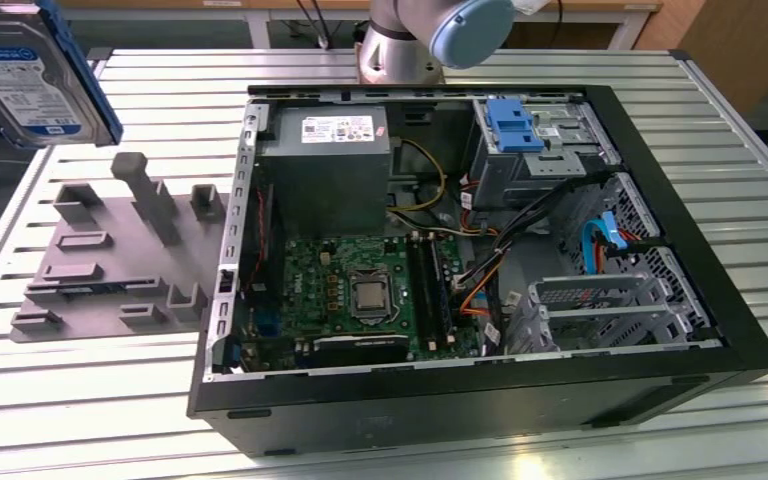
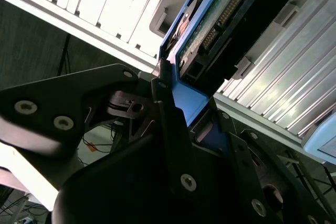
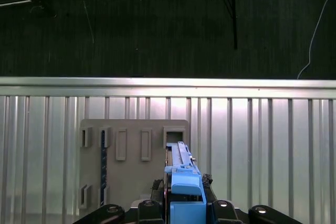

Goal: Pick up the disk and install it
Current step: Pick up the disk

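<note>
Robotics lab, slatted alu bench [image 1: 704, 130], open PC case [image 1: 491, 410], grey jig plate [image 1: 91, 270]

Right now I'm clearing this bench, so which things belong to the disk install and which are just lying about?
Job in hand:
the disk, held up off the table
the gripper, jaws shut on its blue frame
the open computer case

Lying about:
grey holder plate
power-supply box
bare blue bracket
motherboard
</note>
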`<state>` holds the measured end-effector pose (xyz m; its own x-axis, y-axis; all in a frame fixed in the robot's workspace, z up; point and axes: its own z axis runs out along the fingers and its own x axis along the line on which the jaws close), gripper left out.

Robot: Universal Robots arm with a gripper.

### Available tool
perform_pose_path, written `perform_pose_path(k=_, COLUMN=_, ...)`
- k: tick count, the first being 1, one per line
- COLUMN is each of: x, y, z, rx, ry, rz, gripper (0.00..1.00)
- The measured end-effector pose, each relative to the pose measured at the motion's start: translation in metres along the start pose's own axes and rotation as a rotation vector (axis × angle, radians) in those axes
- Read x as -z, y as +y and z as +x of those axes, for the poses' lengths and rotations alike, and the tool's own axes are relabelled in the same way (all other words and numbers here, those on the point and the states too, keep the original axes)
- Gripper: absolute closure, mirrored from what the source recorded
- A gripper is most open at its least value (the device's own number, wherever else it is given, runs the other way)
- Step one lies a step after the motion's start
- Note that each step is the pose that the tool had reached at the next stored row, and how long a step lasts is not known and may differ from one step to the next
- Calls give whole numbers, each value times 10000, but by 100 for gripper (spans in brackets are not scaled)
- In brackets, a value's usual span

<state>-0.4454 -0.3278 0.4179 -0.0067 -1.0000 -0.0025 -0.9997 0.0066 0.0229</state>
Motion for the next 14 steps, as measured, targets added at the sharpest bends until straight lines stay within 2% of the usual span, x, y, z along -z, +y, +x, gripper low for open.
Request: perform_pose_path(k=14, x=45, y=1, z=0, rx=0, ry=0, rz=0, gripper=64)
